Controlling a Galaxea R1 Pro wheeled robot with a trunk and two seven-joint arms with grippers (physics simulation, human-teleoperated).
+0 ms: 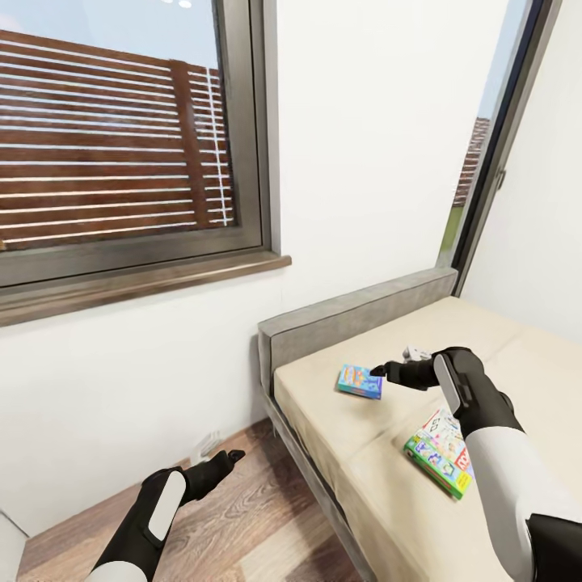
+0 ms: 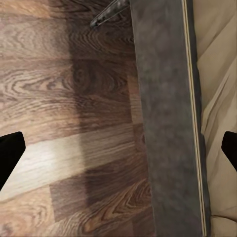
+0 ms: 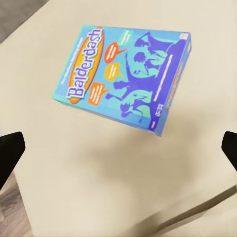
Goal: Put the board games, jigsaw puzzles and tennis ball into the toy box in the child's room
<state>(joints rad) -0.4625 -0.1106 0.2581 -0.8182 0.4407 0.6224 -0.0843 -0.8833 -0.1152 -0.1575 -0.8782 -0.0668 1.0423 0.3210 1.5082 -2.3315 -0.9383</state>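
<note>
The right gripper (image 1: 377, 372), jaws spread, hovers by the flat blue "Balderdash" board game box (image 3: 126, 77) near the beige bed's (image 1: 364, 469) headboard edge, the left gripper (image 1: 234, 457) seemingly spread too.

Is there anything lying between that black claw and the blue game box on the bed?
Nothing. In the right wrist view, only bare beige mattress separates the open right gripper from the blue board game. The head view agrees.
</note>
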